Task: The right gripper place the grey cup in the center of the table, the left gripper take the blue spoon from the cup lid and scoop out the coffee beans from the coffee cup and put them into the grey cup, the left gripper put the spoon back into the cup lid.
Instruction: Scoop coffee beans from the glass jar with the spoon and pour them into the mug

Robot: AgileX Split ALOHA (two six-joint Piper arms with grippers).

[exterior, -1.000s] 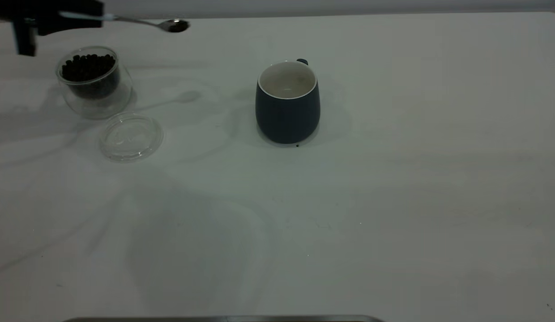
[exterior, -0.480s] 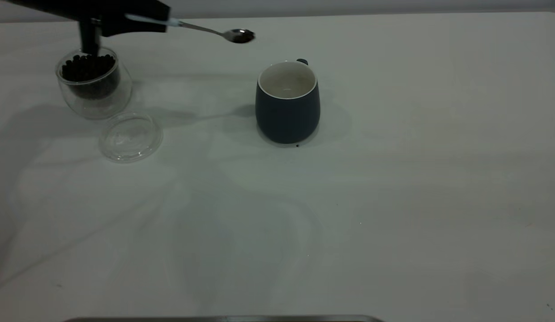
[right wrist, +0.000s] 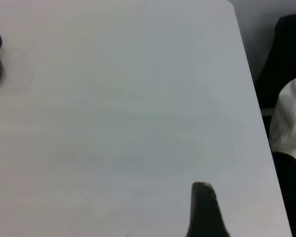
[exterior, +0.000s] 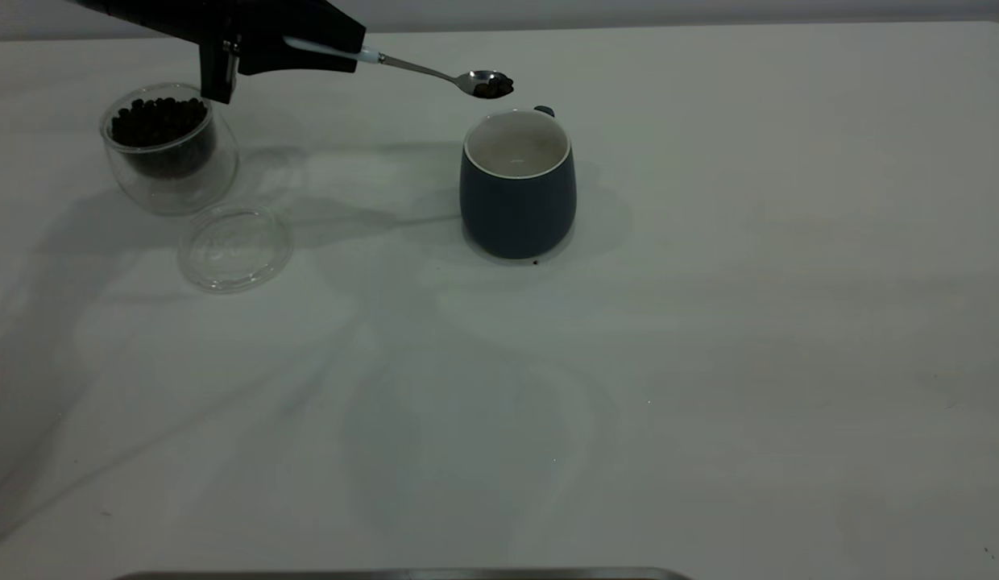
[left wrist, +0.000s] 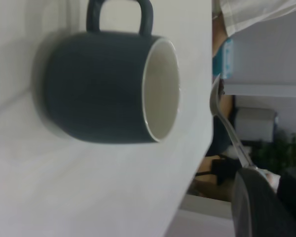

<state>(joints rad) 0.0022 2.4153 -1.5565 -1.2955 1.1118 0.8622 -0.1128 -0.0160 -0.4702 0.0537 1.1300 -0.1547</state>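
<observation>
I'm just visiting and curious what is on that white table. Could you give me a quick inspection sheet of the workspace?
Surface: white table, bare apart from the items below.
Job's things: grey cup upright near the middle; glass cup holding coffee beans; clear lid lying beside it, with nothing on it; spoon carrying beans, just above the grey cup's rim.
Clutter: one dark speck at the grey cup's base.
Grippers: left gripper holds the spoon's handle; right gripper over bare table.
Cables: nothing seen.
Surroundings: blurred shapes beyond the table edge.
</observation>
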